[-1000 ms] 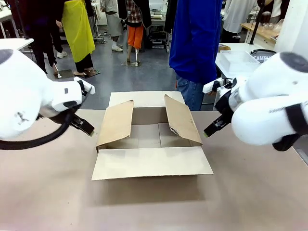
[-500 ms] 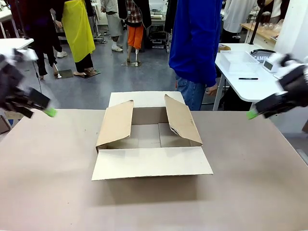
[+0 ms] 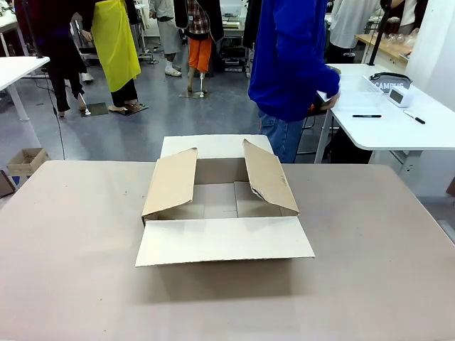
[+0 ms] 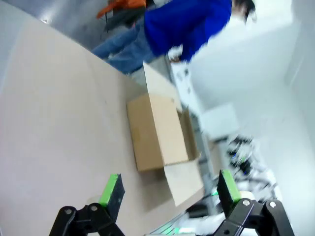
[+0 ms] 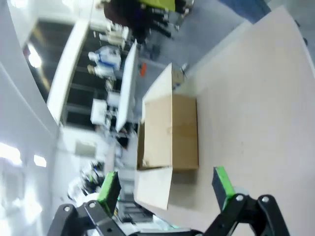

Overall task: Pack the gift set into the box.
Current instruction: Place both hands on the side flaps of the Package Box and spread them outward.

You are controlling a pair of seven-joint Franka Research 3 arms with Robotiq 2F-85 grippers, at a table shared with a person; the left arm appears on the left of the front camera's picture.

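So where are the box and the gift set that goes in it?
box (image 3: 224,241): front view, on its near flap, folded out flat.
gift set (image 3: 388,85): not to be seen in any view.

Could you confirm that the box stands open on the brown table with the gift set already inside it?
Not quite: the box stands open on the brown table, but the gift set is not inside it, as the front view shows.
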